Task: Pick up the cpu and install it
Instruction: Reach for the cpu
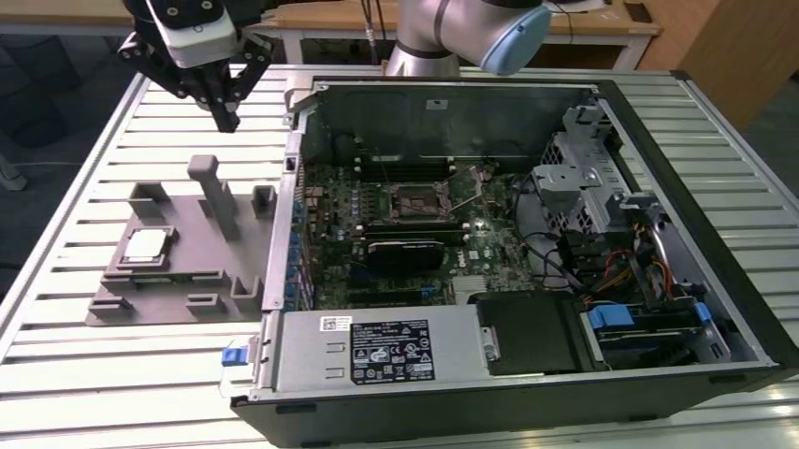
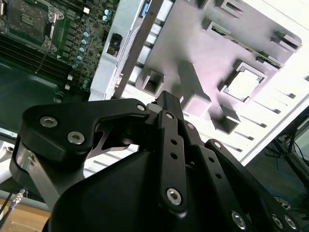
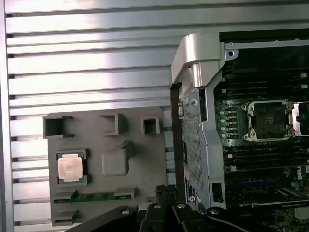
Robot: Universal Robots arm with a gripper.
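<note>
Gripper (image 1: 226, 120) hangs high over the table (image 1: 75, 168), just past the tray (image 1: 187, 285) at its far edge. In the second wrist view the black fingers (image 2: 166, 104) are pressed together to a point, with nothing between them.

The cpu (image 1: 146, 245) lies flat in a square pocket of the tray, silver top up, well apart from the gripper and not yet picked. In the first wrist view the cpu (image 3: 70, 167) sits inside a dark raised rim. We judge that the pocket is there to keep the chip square and at a known spot, so that it cannot slide when the fingers come to its edges.

The tray also carries upright posts and empty brackets. A green strip (image 3: 91, 197) stands in a slot just beside the cpu pocket. It may be a board on edge; we cannot say more.

The case (image 1: 525, 412) lies on its side just beside the tray, open face up, probably so that the arm can reach straight down. The socket (image 1: 414, 201) sits inside the case, beyond the wall that faces the tray. It looks empty, with its frame swung open, which we judge leaves it ready for the chip.

Writing:
- a white sticker (image 1: 387, 351) on the metal cover inside the case
- a small white label (image 1: 437, 103) on the case's far wall
- a blue-and-white tag (image 3: 190, 104) on the wall facing the tray

We cannot make out the print on any of them.
</note>
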